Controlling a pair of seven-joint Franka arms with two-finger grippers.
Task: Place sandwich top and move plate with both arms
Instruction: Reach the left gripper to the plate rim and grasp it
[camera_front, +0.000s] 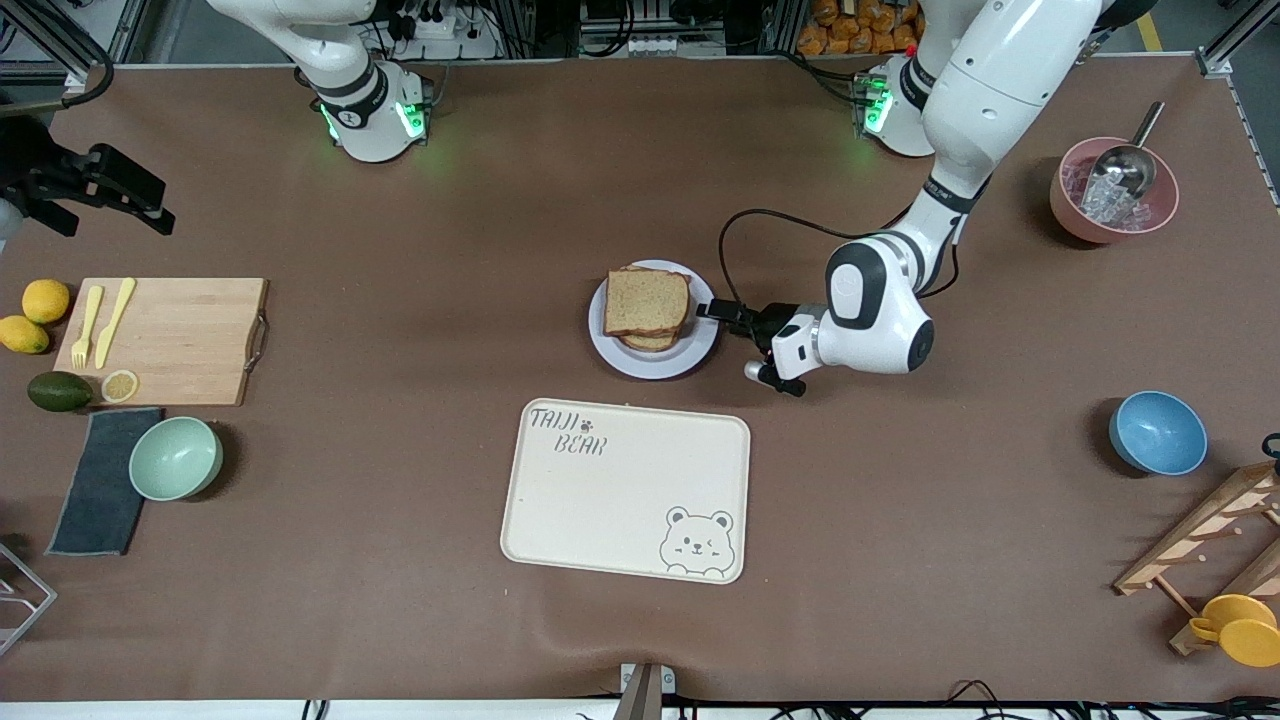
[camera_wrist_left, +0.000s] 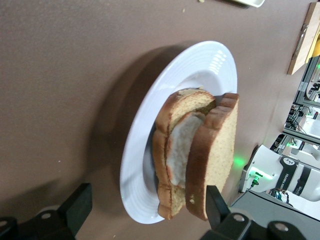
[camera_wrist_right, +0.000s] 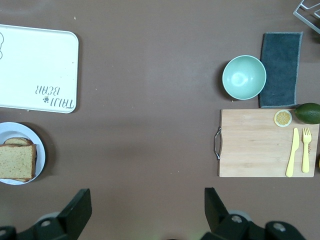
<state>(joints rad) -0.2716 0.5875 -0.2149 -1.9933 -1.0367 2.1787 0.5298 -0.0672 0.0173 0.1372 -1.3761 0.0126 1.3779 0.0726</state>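
Brown table (camera_front: 400, 560): one plate (camera_front: 655, 362), two stacked bread slices (camera_front: 647, 302).

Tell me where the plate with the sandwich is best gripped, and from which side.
Probably the bare rim of the plate, from the side toward the left arm's end of the table. The sandwich top covers the middle, so only the thin rim is free. The left gripper is already low beside that edge, fingers open. The right gripper, also open, waits high over the table.
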